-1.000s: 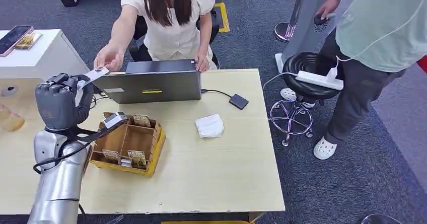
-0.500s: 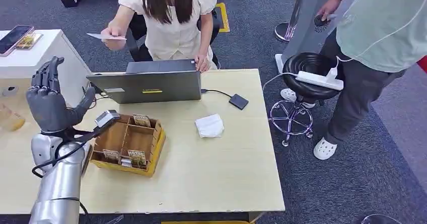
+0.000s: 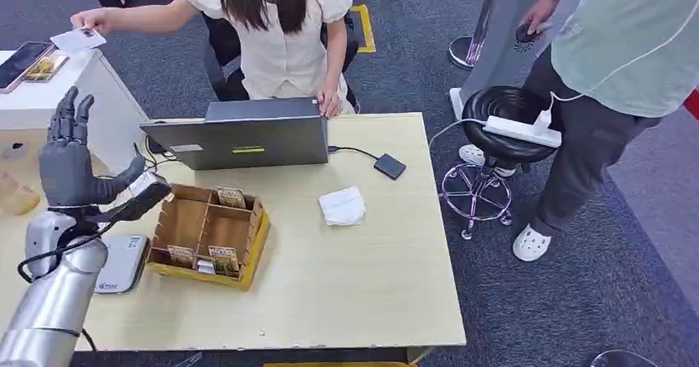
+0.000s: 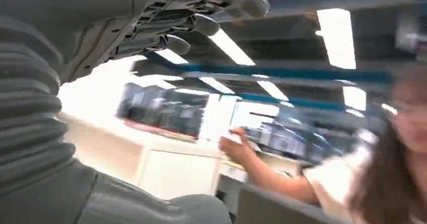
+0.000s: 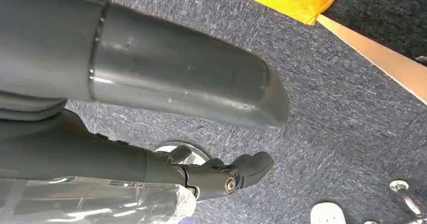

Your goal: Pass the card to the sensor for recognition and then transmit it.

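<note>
A seated person's hand holds the white card (image 3: 77,39) out over the white side table (image 3: 49,95) at the far left. In the left wrist view the card (image 4: 220,126) is a pale blur in that person's hand. My left hand (image 3: 70,159) is raised above the table's left edge, fingers spread, holding nothing; its fingers (image 4: 191,17) are also apart in the left wrist view. A flat grey-white device (image 3: 122,261) lies on the table below that hand. A small black wired box (image 3: 390,167) lies right of the laptop. My right hand (image 5: 126,158) hangs over the carpet, holding nothing.
A grey laptop (image 3: 247,136) stands open at the table's far side. A wooden divided tray (image 3: 210,235) with cards sits in front of it, and a white tissue (image 3: 343,205) lies mid-table. A second person stands at the right by a black stool (image 3: 503,111).
My left hand gripped the card a second ago, then opened. The person took it and carried it left to the side table. My arm moved left, uncovering the grey-white device.
</note>
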Available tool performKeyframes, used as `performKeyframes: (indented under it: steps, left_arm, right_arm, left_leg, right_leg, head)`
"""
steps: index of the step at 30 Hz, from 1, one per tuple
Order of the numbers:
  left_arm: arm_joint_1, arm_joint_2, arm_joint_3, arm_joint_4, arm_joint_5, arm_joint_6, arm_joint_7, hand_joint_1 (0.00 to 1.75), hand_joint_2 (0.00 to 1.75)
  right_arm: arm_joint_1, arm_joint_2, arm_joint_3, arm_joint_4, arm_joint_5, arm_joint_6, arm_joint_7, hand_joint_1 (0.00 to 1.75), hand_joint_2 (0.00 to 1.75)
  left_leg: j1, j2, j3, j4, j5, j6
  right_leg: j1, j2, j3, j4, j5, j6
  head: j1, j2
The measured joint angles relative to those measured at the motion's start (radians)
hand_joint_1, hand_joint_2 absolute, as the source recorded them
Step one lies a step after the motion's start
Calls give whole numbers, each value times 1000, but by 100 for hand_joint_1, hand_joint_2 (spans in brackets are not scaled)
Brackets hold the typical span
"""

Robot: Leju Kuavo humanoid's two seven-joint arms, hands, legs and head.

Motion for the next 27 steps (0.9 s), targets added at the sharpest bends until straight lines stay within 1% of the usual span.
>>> performKeyframes:
  steps: [3,4,5,6,7,10,14,17,19,21,22,24,25,27]
  left_arm:
    - [0,147,-53,-5,37,-164,-6,0,175]
    - [-1,200,-70,-14,56,-239,-10,0,175]
    - [-5,264,-91,-29,81,-335,-18,0,175]
    - [-10,319,-110,-46,108,-410,-22,0,175]
    - [-20,387,-130,-67,133,-479,-25,0,175]
    - [-63,525,-191,-130,180,-608,-19,0,175]
    - [-128,689,-277,-210,240,-733,4,0,175]
    - [-180,774,-340,-266,290,-810,21,0,175]
    - [-228,832,-399,-316,332,-878,35,0,175]
    - [-275,881,-449,-363,424,-974,59,0,175]
    - [-291,901,-470,-383,465,-1005,70,0,175]
    - [-310,939,-510,-429,562,-1037,95,0,175]
    - [-315,956,-528,-450,601,-1039,109,0,175]
    - [-316,995,-567,-491,668,-1020,132,0,175]
  right_arm:
    - [9,-3,0,0,-9,2,-13,0,0]
    - [12,-6,0,0,-13,2,-19,0,0]
    - [15,-8,0,0,-15,3,-25,0,0]
    - [18,-10,0,0,-19,3,-30,0,0]
    - [20,-14,0,0,-23,3,-35,0,0]
    - [23,-19,0,0,-27,3,-43,0,0]
    - [28,-22,-4,0,-37,2,-48,0,0]
    - [31,-23,-5,0,-42,2,-50,0,0]
    - [32,-24,-6,0,-44,1,-51,0,0]
    - [34,-25,-8,0,-44,-1,-50,0,0]
    - [35,-25,-8,0,-45,-2,-50,0,0]
    - [36,-25,-10,0,-45,-2,-47,0,0]
    - [36,-25,-11,0,-44,-2,-46,0,0]
    - [36,-25,-13,0,-41,-2,-44,0,0]
  left_leg:
    - [1,2,0,0,0,-1]
    - [2,3,0,0,0,-1]
    - [3,3,0,0,0,-1]
    - [3,3,-1,0,-1,-1]
    - [3,3,-1,0,-1,-1]
    - [3,3,-2,0,-1,-1]
    - [2,3,-2,0,-1,-1]
    - [2,3,-3,0,-1,-1]
    - [3,3,-3,0,-1,-1]
    - [2,3,-3,0,-1,-1]
    - [2,3,-3,0,-1,-1]
    - [2,3,-3,0,-1,-1]
    - [2,3,-3,0,-1,-1]
    - [2,3,-3,0,-1,-1]
  right_leg:
    - [1,3,-1,0,0,0]
    - [2,3,-2,0,0,0]
    - [3,4,-2,0,0,-1]
    - [3,4,-3,0,0,-1]
    - [3,4,-3,0,0,-1]
    - [3,4,-3,0,0,-1]
    - [2,4,-3,0,0,-1]
    - [2,3,-3,-1,0,0]
    - [2,3,-3,-1,0,0]
    - [2,3,-3,-1,0,0]
    - [2,3,-3,-1,0,0]
    - [2,3,-3,-1,0,0]
    - [2,3,-3,-1,0,0]
    - [2,3,-3,-1,0,0]
  head:
    - [0,0]
    - [0,0]
    - [0,0]
    - [-1,0]
    - [0,0]
    - [0,0]
    - [0,0]
    - [0,0]
    - [1,0]
    - [0,0]
    - [0,0]
    - [0,0]
    - [0,0]
    - [0,0]
